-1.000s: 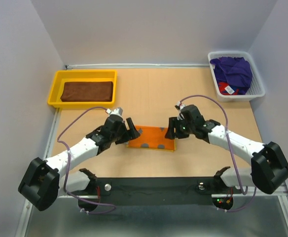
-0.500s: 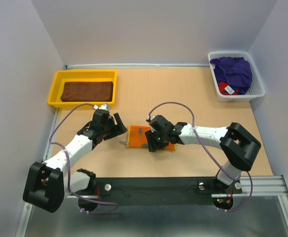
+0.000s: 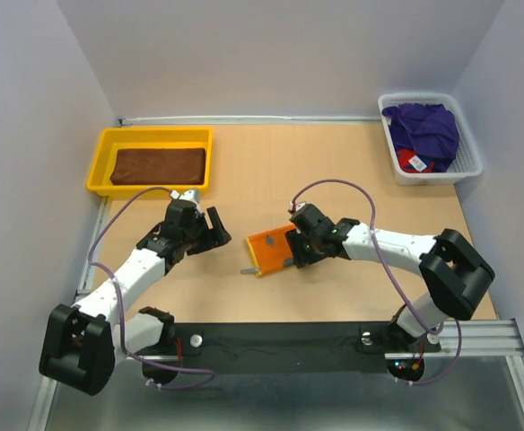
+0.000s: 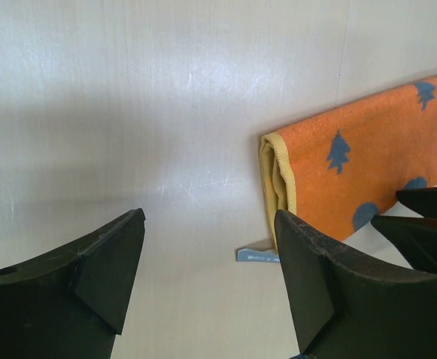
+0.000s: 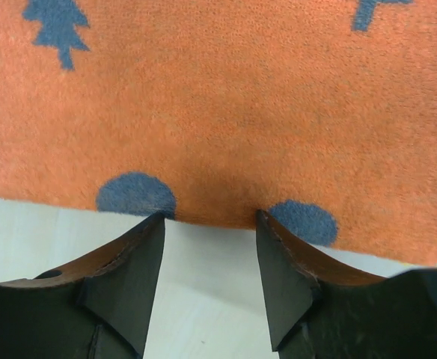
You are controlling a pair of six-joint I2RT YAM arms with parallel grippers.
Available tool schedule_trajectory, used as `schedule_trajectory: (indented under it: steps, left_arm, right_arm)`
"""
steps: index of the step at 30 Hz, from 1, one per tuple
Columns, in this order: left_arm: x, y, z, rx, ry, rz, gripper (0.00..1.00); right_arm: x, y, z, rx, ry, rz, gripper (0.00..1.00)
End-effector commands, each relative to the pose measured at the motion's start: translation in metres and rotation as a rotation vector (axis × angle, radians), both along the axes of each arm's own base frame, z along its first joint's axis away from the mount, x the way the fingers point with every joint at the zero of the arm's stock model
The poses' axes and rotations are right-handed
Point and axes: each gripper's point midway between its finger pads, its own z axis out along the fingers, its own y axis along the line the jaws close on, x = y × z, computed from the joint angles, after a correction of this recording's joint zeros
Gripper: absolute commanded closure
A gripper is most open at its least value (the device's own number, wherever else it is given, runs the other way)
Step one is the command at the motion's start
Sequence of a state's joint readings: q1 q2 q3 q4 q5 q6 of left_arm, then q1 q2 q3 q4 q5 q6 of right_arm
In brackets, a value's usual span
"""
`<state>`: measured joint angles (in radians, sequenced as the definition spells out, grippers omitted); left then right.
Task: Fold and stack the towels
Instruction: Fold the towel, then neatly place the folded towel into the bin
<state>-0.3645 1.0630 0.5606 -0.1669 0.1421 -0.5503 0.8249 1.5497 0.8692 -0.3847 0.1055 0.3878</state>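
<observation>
The orange towel [image 3: 266, 250] with dark print and a yellow border lies folded and tilted on the table, a small label [image 4: 256, 256] sticking out at its corner. My right gripper [image 3: 296, 255] is open, its fingertips [image 5: 156, 221] touching the orange towel [image 5: 218, 105] at its near edge, with bare table between them. My left gripper [image 3: 212, 228] stands wide open to the left of it, apart from the orange towel [image 4: 361, 168]. A dark brown towel [image 3: 159, 165] lies folded in the yellow tray [image 3: 100, 171]. Purple [image 3: 423, 127] and red [image 3: 413, 162] towels are heaped in the white basket [image 3: 474, 160].
The yellow tray is at the back left and the white mesh basket at the back right. Grey walls close in the table on three sides. The arms' black base bar [image 3: 280, 346] runs along the near edge.
The right gripper came down to the orange towel and now sits at its right end; the towel has turned and shifted left. The left gripper drew back to the left, off the towel.
</observation>
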Motion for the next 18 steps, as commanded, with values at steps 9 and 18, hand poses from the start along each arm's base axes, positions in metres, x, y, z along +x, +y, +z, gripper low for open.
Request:
schedule_trajectory:
  steps: [9, 18]
  left_arm:
    - [-0.01, -0.02, -0.002, -0.178, -0.011, 0.0, 0.26]
    - [-0.011, -0.015, -0.014, -0.178, -0.007, 0.048, 0.26]
  right_arm:
    - [-0.003, 0.087, 0.057, 0.06, -0.136, 0.203, 0.42]
    - [-0.021, 0.13, 0.023, -0.043, -0.152, 0.298, 0.39]
